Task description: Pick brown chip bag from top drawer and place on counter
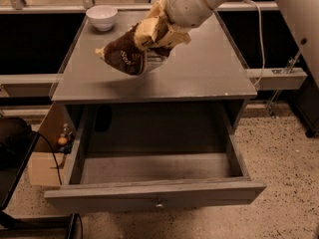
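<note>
Speckled stone floor (281,148), dim room. A grey wooden desk stands in the middle of my view, its flat grey matte desk top (209,68) chipped pale along the front edge. A dark shelf and a glass pane run behind it.

- The wide shallow grey top drawer (154,193) stands pulled out toward the camera. Its inner floor is in view, and there is a small round metal knob (159,203) at the centre of the front panel.
- The white arm (194,1) comes in from the upper right, over the back half of the desk top.
- The claw (155,33) sits at the arm's lower end, above the desk top and left of its centre. It is pinching the cream, crumpled upper end of the crinkled dark brown foil chip bag (130,58).
- The bag hangs down and to the left from the claw. It is tilted, with its brown body and white lettering below and left of the grip.
- The bag is over the left-centre of the desk top, behind the open drawer and not inside it. A soft shadow lies on the surface under it, so it looks lifted rather than resting, though I cannot be certain of a gap.
- A small white bowl (102,17) sits on the back left corner of the desk top, well apart from the bag.
- A white cable (259,31) loops down behind the right edge. A black cable (51,151) and a cardboard box (42,166) are on the floor at the left.
</note>
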